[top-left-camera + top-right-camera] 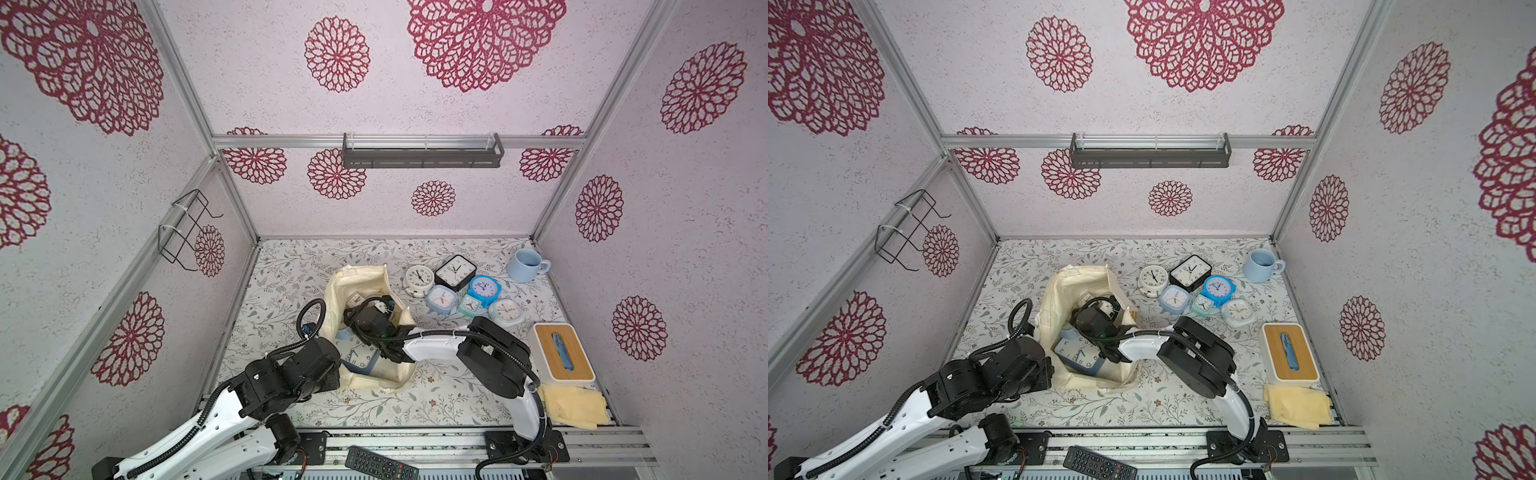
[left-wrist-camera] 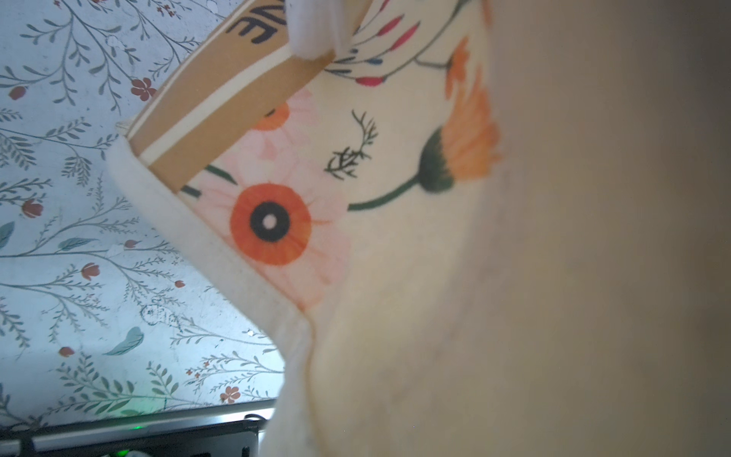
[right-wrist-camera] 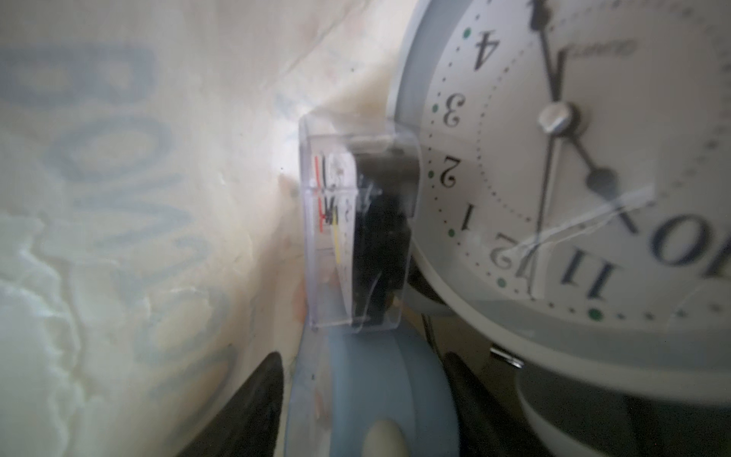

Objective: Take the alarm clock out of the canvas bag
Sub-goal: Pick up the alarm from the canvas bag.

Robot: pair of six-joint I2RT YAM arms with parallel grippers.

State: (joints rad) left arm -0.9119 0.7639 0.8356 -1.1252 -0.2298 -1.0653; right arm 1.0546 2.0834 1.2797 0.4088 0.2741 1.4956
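Right arm (image 1: 432,347) deep in canvas bag (image 1: 338,291), jaws apart astride blue alarm clock (image 3: 368,387); left jaws together.

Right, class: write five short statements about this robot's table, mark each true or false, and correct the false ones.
1. The right claw is inside the canvas bag. True.
2. Six alarm clocks lie on the table outside the bag. True.
3. The mug lies on its side. False: the blue mug stands upright.
4. The bag is empty. False: a blue square clock shows inside it.
5. The remote lies inside the bag. False: the remote control lies on the metal rail at the front.
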